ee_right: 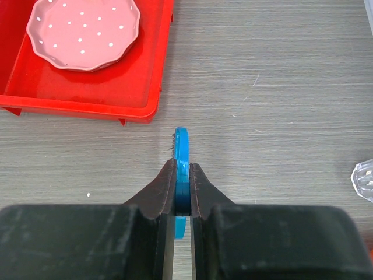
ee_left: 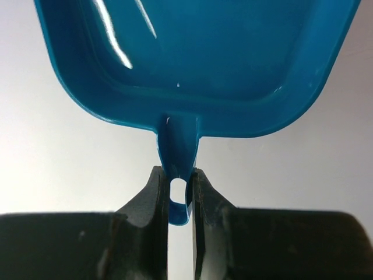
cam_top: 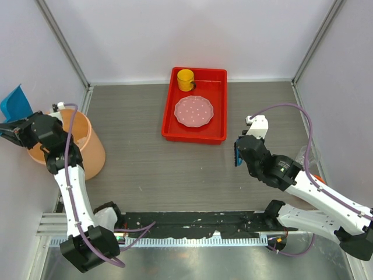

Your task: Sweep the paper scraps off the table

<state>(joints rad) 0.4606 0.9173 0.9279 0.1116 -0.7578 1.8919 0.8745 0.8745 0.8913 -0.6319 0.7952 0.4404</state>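
Two tools are being held at this moment, one in each arm. At the far left of the top view the left gripper [ee_left: 180, 195] is clamping the thin handle of a blue dustpan [ee_left: 198, 58], with the jaws pressed on it from both sides. The pan is raised in front of the white wall, just beside the orange bin [cam_top: 87, 149]. I cannot tell if it is hanging over the opening or only next to it. The part of its inside that is showing is looking empty.

At the right centre the right gripper [ee_right: 182, 189] is squeezing a small blue brush [ee_right: 182, 146], with the jaws together on it, well above the table [cam_top: 145, 169].

I am not seeing any paper scraps on the wood surface in any view. Only one tiny white speck is showing at the lower left of the right wrist view, and it is too small to name. The red tray [cam_top: 195, 139] with the pink dotted plate [cam_top: 194, 111] and a yellow cup [cam_top: 185, 79] is sitting at the upper middle, apart from both arms. Something clear is peeking in at the right edge of the right wrist view.

To my judgement the emptying of the pan into the bin is the step in hand, and the sweeping is looking nearly finished. The next move is probably calling for a tilt of the pan over the bin if anything is inside. After that both tools need to come down and be released without knocking the bin.
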